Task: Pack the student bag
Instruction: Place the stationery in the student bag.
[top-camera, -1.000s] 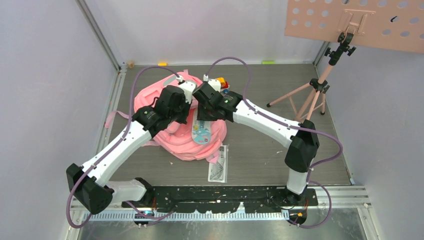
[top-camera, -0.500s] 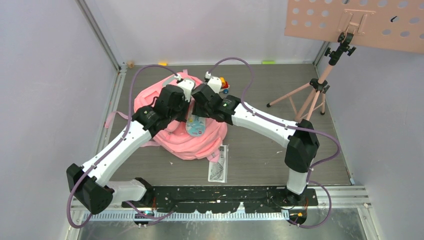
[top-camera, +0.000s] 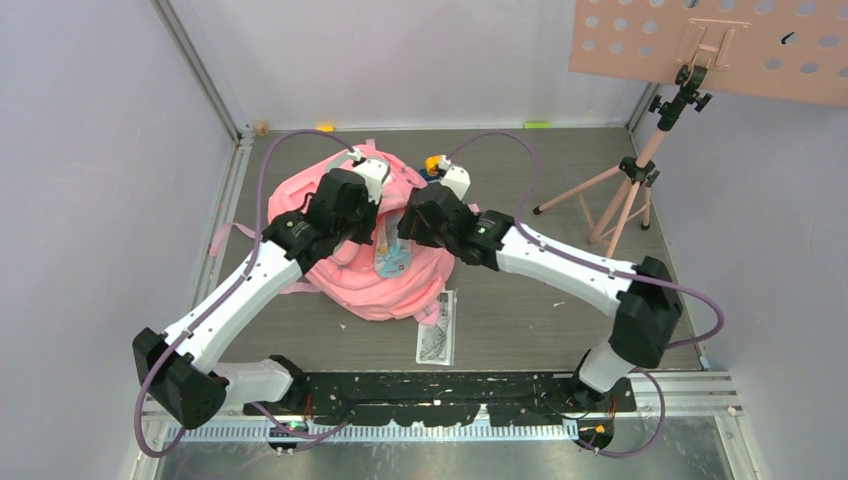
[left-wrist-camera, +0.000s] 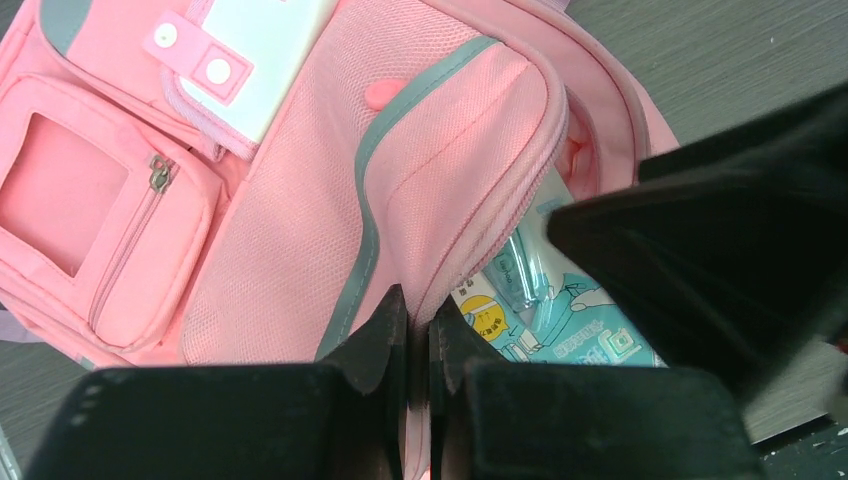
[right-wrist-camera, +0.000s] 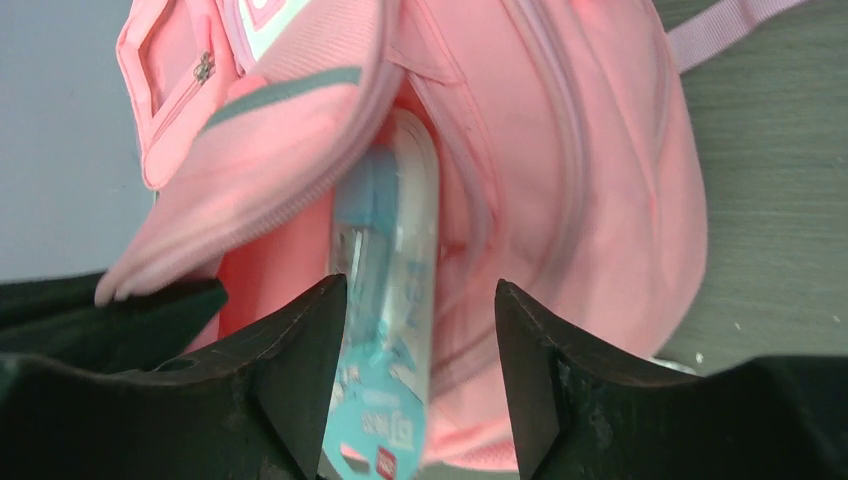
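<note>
The student bag (top-camera: 350, 280) lies pink and soft in the middle of the table, its main opening facing the arms. My left gripper (top-camera: 372, 218) is shut on the opening's back left fabric edge and holds it up. A turquoise blister pack (top-camera: 392, 248) stands with its printed face showing, partly inside the opening (right-wrist-camera: 300, 250). In the right wrist view this pack (right-wrist-camera: 385, 290) sits between the fingers of my right gripper (right-wrist-camera: 420, 335), which is open, with a clear gap on the pack's right side. The pack (left-wrist-camera: 545, 310) also shows beside my left gripper (left-wrist-camera: 418, 325).
A printed paper sheet (top-camera: 436, 330) lies just in front of the bag. A small yellow-orange toy (top-camera: 435, 163) sits behind my right wrist. A pink tripod stand (top-camera: 630, 190) with a perforated board (top-camera: 710, 45) occupies the back right. A bag strap (top-camera: 225, 240) trails left.
My right gripper has opened and let go of the turquoise pack, and the right hand has turned a little in place. The pack now stands deeper in the opening. The left gripper held still.
</note>
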